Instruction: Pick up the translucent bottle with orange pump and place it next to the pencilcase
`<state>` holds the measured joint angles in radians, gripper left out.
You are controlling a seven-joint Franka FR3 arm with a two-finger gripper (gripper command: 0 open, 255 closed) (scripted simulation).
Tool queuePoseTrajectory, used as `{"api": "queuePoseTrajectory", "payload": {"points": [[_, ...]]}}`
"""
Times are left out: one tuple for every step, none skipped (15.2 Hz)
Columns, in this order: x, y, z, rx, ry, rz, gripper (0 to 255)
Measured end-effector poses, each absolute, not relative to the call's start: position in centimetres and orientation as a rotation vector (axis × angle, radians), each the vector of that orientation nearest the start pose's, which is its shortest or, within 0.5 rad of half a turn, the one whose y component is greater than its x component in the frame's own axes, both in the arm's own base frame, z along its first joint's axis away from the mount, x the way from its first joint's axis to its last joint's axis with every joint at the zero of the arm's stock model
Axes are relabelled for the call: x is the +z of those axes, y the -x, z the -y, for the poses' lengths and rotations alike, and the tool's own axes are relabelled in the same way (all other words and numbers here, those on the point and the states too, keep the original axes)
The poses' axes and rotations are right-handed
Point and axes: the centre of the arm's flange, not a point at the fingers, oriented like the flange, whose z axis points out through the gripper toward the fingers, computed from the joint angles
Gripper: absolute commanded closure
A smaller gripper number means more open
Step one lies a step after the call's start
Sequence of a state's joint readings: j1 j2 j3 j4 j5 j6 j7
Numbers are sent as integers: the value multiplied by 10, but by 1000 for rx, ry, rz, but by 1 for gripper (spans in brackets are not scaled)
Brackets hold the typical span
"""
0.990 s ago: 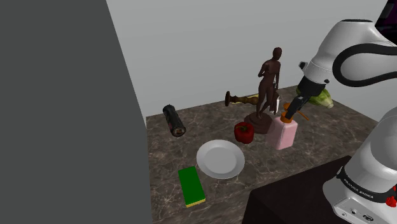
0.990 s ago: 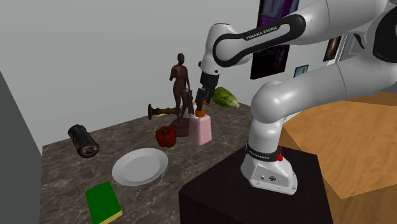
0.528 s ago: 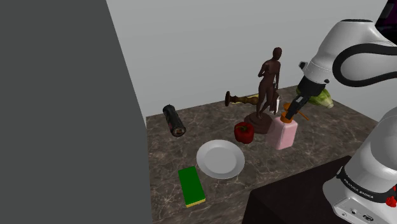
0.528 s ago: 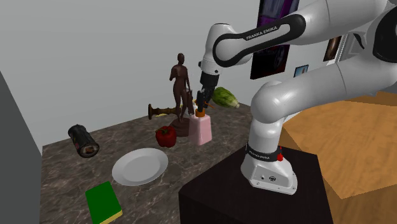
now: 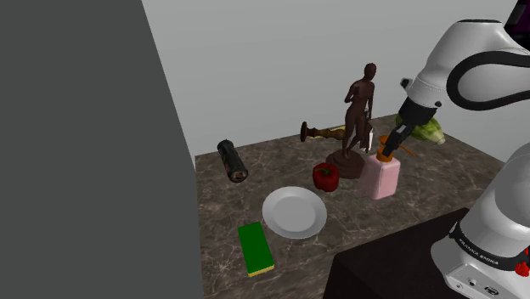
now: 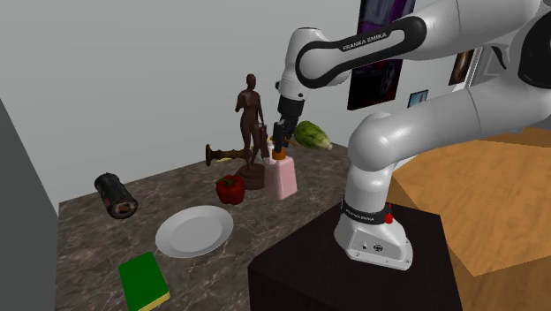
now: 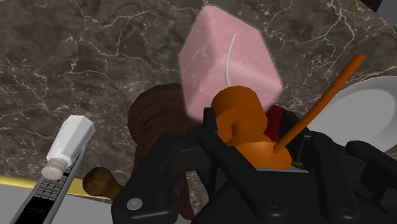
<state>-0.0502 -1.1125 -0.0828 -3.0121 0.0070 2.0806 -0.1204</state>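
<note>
Shoulder, second exterior and wrist views of the arm at a dark marbled desk (image 5: pixel 442 183). The gripper (image 5: pixel 391 146) (image 6: pixel 280 146) (image 7: pixel 254 143) reaches down from above, its fingers (image 7: pixel 191 149) clenched on the orange pump (image 7: pixel 242 114) of the bottle (image 5: pixel 380 177) (image 6: pixel 283 179) (image 7: pixel 229 67). The bottle's body is pale pink and hangs upright below the pump; whether its base touches the desk cannot be told. It sits about mid-desk, just beside the round base of a brown figurine (image 5: pixel 361 119) (image 6: pixel 253 124), on the side nearer the stand. A red pepper (image 5: pixel 325 177) (image 6: pixel 230 188) lies near the figurine's base.

The pencilcase (image 5: pixel 232 160) (image 6: pixel 116 194), a dark cylinder on its side, lies near the desk's far corner at the shoulder view's left, well apart from the bottle. A white plate (image 5: pixel 295 212) (image 6: pixel 194 231) rests between the pepper and the desk's near edge. A green block (image 5: pixel 256 248) (image 6: pixel 143 281) lies by the near edge, beyond the plate. A lettuce (image 5: pixel 431 129) (image 6: pixel 312 134) sits at the far edge, behind the gripper.
</note>
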Motion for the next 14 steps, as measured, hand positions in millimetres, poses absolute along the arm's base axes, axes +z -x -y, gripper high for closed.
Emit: {"api": "queuePoseTrajectory", "payload": {"points": [[416,-248,27,-287,3067,37,255],[422,-248,27,-287,3067,37,255],[426,-249,28,-287,3067,37,255],[432,-248,28,-288,3067,36,255],[437,-248,27,-287,3067,36,255],[443,-248,28,-287,3067,37,255],[447,-248,27,-287,3067,36,255],[453,-248,27,-287,3067,36,255],[458,-248,27,-287,3067,37,255],[463,-247,27,-287,3067,37,255],[469,-248,27,-287,3067,37,255],[473,-247,28,-287,3067,37,255],[478,-248,28,-287,3067,37,255],[483,-248,28,-287,3067,37,255]]}}
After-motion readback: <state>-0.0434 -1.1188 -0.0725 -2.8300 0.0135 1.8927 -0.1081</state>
